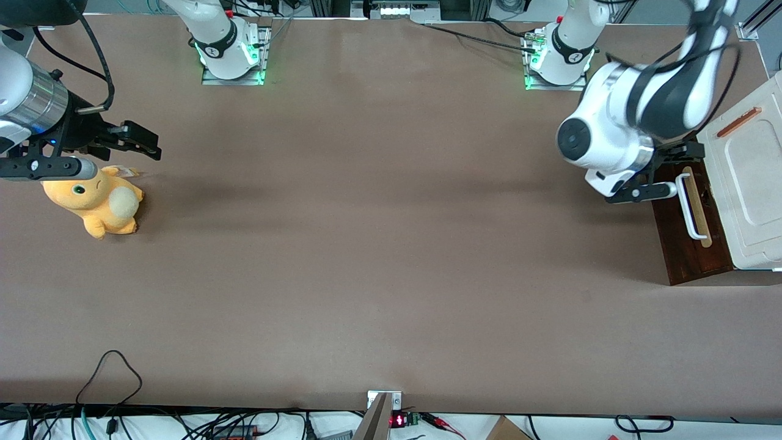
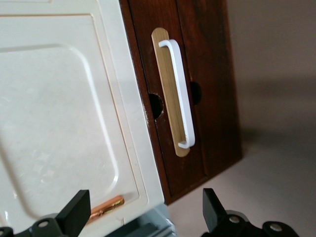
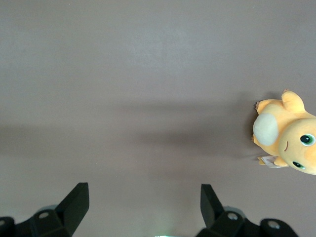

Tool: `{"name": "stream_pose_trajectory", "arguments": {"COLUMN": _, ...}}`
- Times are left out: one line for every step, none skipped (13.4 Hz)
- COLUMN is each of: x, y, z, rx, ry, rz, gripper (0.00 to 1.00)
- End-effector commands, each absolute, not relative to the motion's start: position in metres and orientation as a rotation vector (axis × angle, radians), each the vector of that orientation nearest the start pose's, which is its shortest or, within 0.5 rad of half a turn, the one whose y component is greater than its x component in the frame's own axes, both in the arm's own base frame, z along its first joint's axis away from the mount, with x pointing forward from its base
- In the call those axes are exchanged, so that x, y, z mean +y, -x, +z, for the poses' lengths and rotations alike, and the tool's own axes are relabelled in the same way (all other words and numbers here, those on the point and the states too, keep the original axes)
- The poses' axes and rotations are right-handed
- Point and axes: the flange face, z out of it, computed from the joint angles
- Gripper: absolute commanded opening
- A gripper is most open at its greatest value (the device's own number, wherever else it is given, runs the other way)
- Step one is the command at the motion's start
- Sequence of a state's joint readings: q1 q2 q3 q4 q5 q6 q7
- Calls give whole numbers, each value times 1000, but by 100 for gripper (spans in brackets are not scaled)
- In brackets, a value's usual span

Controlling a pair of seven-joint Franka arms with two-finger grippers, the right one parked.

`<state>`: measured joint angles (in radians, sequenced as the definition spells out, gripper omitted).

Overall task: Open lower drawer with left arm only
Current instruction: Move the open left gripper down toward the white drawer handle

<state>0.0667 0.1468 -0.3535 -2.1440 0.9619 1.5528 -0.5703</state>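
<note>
- The plush toy, an orange-yellow animal, lies near the surface edge at the parked arm's end, well apart from the work and no obstacle to it.
- The left arm reaches down from its base at the edge of the surface farthest from the front camera, its wrist bent toward the cabinet at the working arm's end.
- The gripper hangs just in front of the lower drawer, close to the end of the white bar handle that lies farthest from the front camera.
- In the wrist view the fingers are spread wide with nothing between them, and the handle sits ahead, apart from both tips.
- The drawer, judged by its dark front lying close under the cream-white panel, looks shut or nearly so.
- To do the step well, the gripper should centre on the bar so one finger passes behind it, into the gap over the tan strip.
- The grip is best taken near the bar's middle, so the pull runs straight and the drawer does not bind.
- The likely risk is catching the panel's edge rather than the handle.
</note>
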Motion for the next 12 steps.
{"name": "stream_pose_trajectory", "arguments": {"x": -60, "y": -494, "z": 280, "rx": 140, "ry": 1941, "rz": 229, "gripper": 99}}
{"name": "stream_pose_trajectory", "arguments": {"x": -60, "y": -494, "z": 265, "rx": 146, "ry": 1915, "rz": 217, "gripper": 99}}
{"name": "stream_pose_trajectory", "arguments": {"x": -56, "y": -494, "z": 252, "rx": 179, "ry": 1877, "rz": 213, "gripper": 99}}
{"name": "stream_pose_trajectory", "arguments": {"x": -52, "y": -495, "z": 243, "rx": 196, "ry": 1854, "rz": 212, "gripper": 99}}
{"name": "stream_pose_trajectory", "arguments": {"x": -43, "y": -497, "z": 230, "rx": 204, "ry": 1825, "rz": 210, "gripper": 99}}
{"name": "stream_pose_trajectory", "arguments": {"x": -30, "y": -501, "z": 222, "rx": 194, "ry": 1794, "rz": 201, "gripper": 98}}
{"name": "stream_pose_trajectory", "arguments": {"x": -26, "y": -501, "z": 215, "rx": 188, "ry": 1780, "rz": 198, "gripper": 97}}
{"name": "stream_pose_trajectory", "arguments": {"x": -10, "y": -503, "z": 209, "rx": 165, "ry": 1765, "rz": 217, "gripper": 97}}
{"name": "stream_pose_trajectory", "arguments": {"x": -3, "y": -505, "z": 206, "rx": 179, "ry": 1739, "rz": 205, "gripper": 96}}
{"name": "stream_pose_trajectory", "arguments": {"x": 6, "y": -506, "z": 203, "rx": 180, "ry": 1723, "rz": 210, "gripper": 95}}
{"name": "stream_pose_trajectory", "arguments": {"x": 9, "y": -507, "z": 202, "rx": 175, "ry": 1722, "rz": 211, "gripper": 95}}
{"name": "stream_pose_trajectory", "arguments": {"x": 11, "y": -509, "z": 203, "rx": 169, "ry": 1720, "rz": 210, "gripper": 94}}
